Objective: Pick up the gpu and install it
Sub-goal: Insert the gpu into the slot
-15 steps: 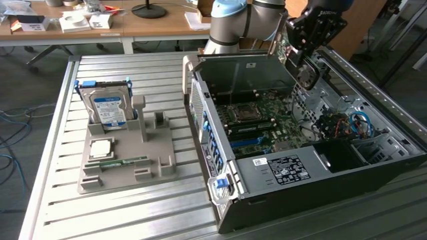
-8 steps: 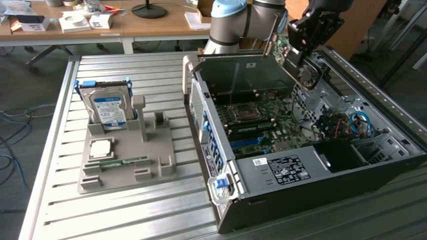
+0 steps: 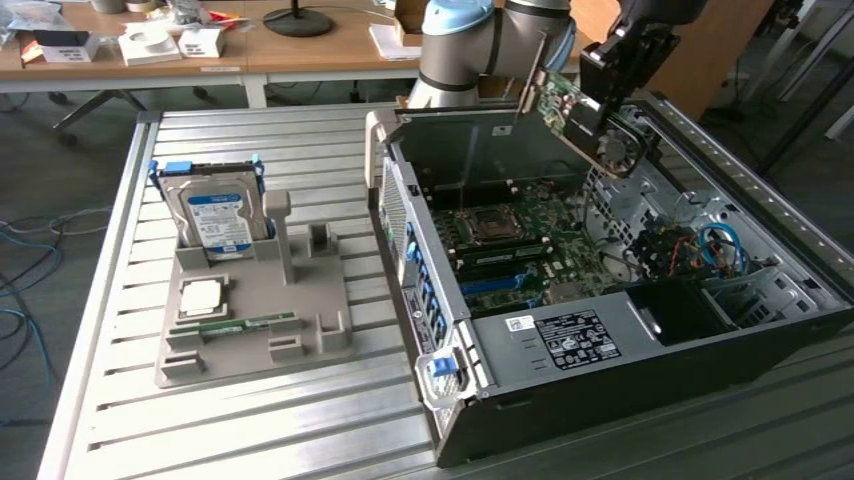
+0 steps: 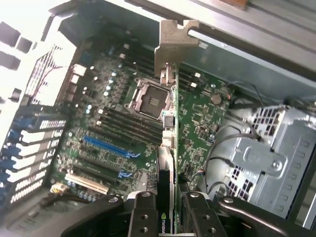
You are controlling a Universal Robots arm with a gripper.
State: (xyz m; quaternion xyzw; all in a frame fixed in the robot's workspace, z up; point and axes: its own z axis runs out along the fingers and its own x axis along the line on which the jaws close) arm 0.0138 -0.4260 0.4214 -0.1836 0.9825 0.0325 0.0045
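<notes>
Slatted metal table [image 3: 267, 420], a wooden desk [image 3: 307, 55] behind it.
Open PC case [image 3: 667, 385] lies on its side toward the exterior view's right, open side up. Motherboard [image 3: 534, 250] is exposed inside, w/ a bare CPU socket [image 4: 150, 98] and a blue slot [image 4: 111, 146].
Robot arm [image 3: 461, 50] reaches in from behind the case.
Grey holder tray [image 3: 247, 350] sits toward the exterior view's left, well apart from the case. In it are a hard drive [image 3: 220, 215] w/ blue label, standing upright, a flat CPU chip [image 3: 200, 297], and a memory stick [image 3: 234, 325] lying just beside the chip.
Gpu [image 3: 607, 145] is up in the air over the open case near the arm, tilted, fan side showing, not in a slot. Wrist view has it edge-on over the board, w/ its silver bracket [image 4: 173, 47] at the far end.
Gripper [image 4: 168, 210]: jaws clamped on the gpu's near edge, one black finger [image 4: 143, 212] on each face of the card.
</notes>
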